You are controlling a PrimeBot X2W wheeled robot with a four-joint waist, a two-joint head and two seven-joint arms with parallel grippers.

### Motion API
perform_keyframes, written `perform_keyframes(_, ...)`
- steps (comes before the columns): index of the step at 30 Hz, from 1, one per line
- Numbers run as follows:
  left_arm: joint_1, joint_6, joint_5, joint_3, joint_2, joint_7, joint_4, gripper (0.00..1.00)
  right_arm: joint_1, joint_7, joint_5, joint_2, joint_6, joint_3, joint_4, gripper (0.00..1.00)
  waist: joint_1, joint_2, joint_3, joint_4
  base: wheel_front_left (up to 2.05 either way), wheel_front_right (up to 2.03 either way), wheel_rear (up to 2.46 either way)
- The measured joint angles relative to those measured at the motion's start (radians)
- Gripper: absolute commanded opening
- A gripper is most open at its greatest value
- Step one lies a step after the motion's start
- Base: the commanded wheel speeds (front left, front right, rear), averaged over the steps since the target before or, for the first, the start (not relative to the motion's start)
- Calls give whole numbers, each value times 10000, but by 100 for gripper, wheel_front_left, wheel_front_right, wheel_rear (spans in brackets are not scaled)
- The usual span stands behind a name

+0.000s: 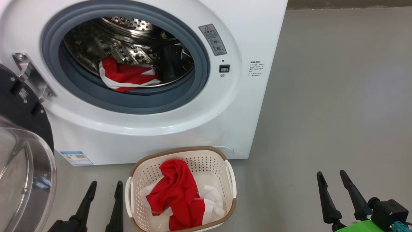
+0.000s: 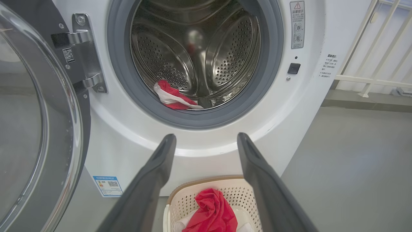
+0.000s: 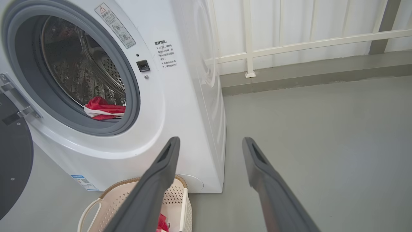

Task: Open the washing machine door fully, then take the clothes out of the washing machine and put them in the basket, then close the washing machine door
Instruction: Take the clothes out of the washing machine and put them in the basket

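Lying low in the drum (image 1: pixel 96 45) at the head view's upper left, the red garment (image 1: pixel 127 75) looks light and limp, best pinched at its bunched upper fold, while the left gripper (image 1: pixel 106 185) and right gripper (image 1: pixel 331 174) hang wide and empty.

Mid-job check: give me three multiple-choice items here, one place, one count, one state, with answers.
1. The basket stands: A) on the floor before the washing machine; B) in the drum; C) atop the machine.
2. Bundles of clothes left in the drum: A) none; B) one; C) three.
3. The washing machine door is: A) shut; B) swung open; C) missing.
Answers: 1A, it sits at the machine's foot; 2B, one red-white bundle lies there; 3B, it hangs aside on its hinge.
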Motion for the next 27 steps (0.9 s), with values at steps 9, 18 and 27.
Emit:
perform_keyframes(9,0,0,-90,29,0,0,-75,100,-1,2,0,0,0,-13,-10,100,0,0,98,-41,0,0,0)
perform_keyframes(18,-52,0,-105,-15,0,0,19,100,-42,0,0,2,0,-17,-15,100,0,0,328,-60,0,0,0)
perform_keyframes(27,-1726,19,594,-157,-31,0,1091,100,-581,0,0,2,0,27,-65,100,1,0,972,-38,0,0,0)
